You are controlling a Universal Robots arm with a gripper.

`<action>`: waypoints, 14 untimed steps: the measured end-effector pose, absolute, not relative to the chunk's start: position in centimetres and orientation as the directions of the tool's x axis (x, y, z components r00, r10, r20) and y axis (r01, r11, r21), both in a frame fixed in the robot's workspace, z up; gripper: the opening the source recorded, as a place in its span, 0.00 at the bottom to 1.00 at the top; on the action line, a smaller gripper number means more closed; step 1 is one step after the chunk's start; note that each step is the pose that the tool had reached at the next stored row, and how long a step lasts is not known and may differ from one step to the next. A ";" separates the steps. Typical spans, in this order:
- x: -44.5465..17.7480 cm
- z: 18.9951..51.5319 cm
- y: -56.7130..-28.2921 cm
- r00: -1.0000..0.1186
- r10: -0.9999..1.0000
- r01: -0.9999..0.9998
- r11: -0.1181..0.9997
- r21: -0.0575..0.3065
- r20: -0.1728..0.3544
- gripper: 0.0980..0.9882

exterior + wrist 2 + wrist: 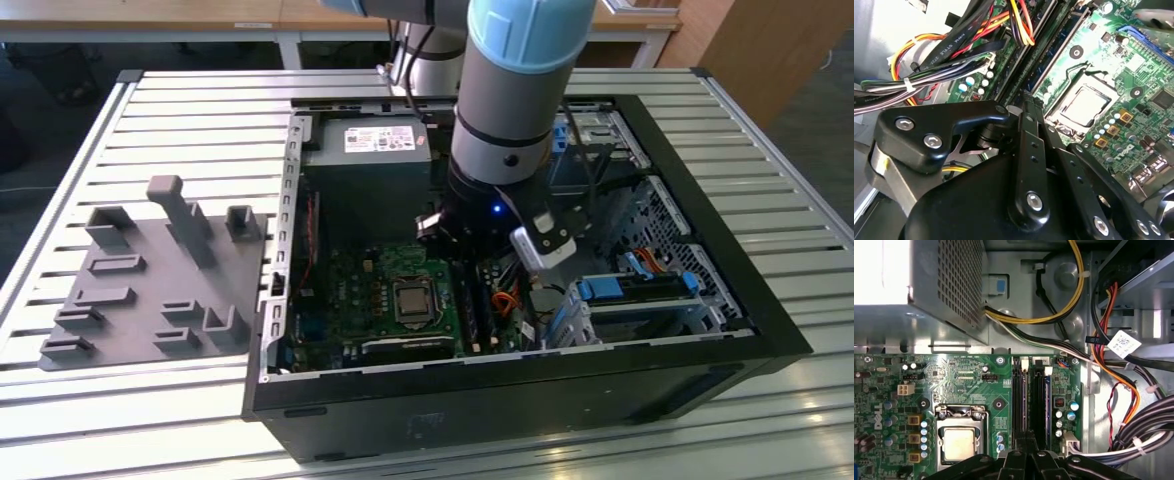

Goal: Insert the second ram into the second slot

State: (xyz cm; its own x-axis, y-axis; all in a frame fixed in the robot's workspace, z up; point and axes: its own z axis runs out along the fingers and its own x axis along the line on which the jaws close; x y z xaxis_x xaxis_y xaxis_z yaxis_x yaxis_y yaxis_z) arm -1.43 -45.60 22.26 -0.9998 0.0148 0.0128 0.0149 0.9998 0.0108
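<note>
My gripper (470,258) reaches down into the open computer case (747,300), over the memory slots beside the processor socket. In both wrist views its fingertips (1025,441) (1027,103) are pressed together, so it is shut with nothing visibly clamped between them. A thin dark-blue stick, the second ram (1040,400) (1058,46), stands on edge in one of the long parallel slots, and the fingertips are partway along it. I cannot tell whether they touch it. A neighbouring slot (1020,400) runs alongside it.
The grey power supply (367,150) (949,285) fills the case's far end. Bundled cables (939,55) (1134,440) crowd one side of the slots and the processor socket (959,440) (1086,105) the other. Blue drive clips (634,290) and a grey fixture plate (147,280) flank the work area.
</note>
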 end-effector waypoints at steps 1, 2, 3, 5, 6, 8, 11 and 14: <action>-1.4 22.2 -45.6 -1.000 0.015 0.015 1.000 0.011 0.013 0.01; -1.4 22.1 -45.6 -1.000 0.015 0.015 1.000 0.010 0.013 0.01; -1.4 22.0 -45.6 -1.000 0.015 0.015 1.000 0.010 0.013 0.01; -1.4 21.8 -45.6 -1.000 0.015 0.015 1.000 0.010 0.013 0.01; -1.4 21.7 -45.6 -1.000 0.015 0.015 1.000 0.010 0.013 0.01; -1.4 21.6 -45.6 -1.000 0.015 0.015 1.000 0.010 0.013 0.01; -1.4 21.6 -45.6 -1.000 0.015 0.015 1.000 0.011 0.013 0.01; -1.4 21.9 -45.6 -1.000 0.015 0.015 1.000 0.014 0.012 0.01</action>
